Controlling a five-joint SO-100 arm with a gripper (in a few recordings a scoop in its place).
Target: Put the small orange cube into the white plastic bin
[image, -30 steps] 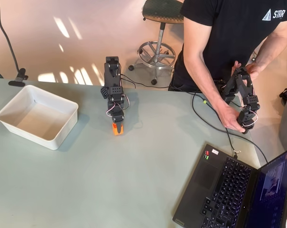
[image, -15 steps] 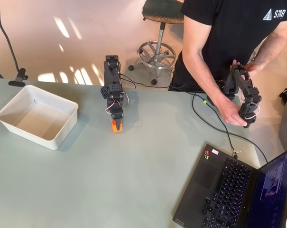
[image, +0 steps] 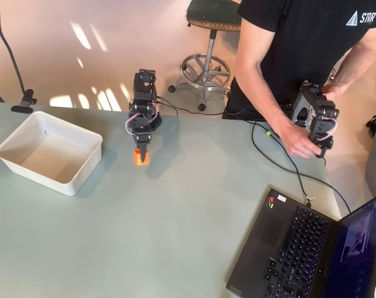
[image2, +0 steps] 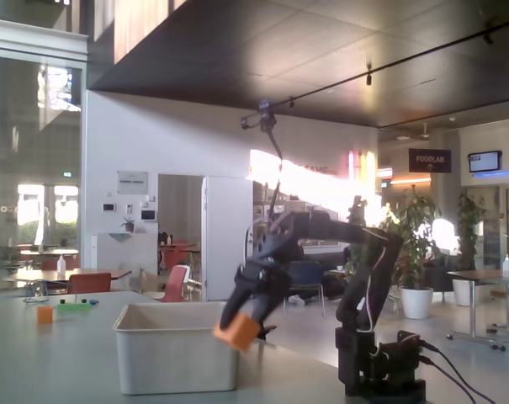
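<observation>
Overhead view, left to right: shallow rectangular white plastic bin [image: 48,152] sits at the left of the pale green table [image: 175,236], and right of it, well apart, the black two-finger gripper [image: 141,153] is clamped on the small bright orange cube [image: 140,158]. Open black laptop [image: 312,248] sits at the lower right corner. Fixed view: cube [image2: 238,332] is held off the table well away from the bin's [image2: 174,349] right wall, outside it.
</observation>
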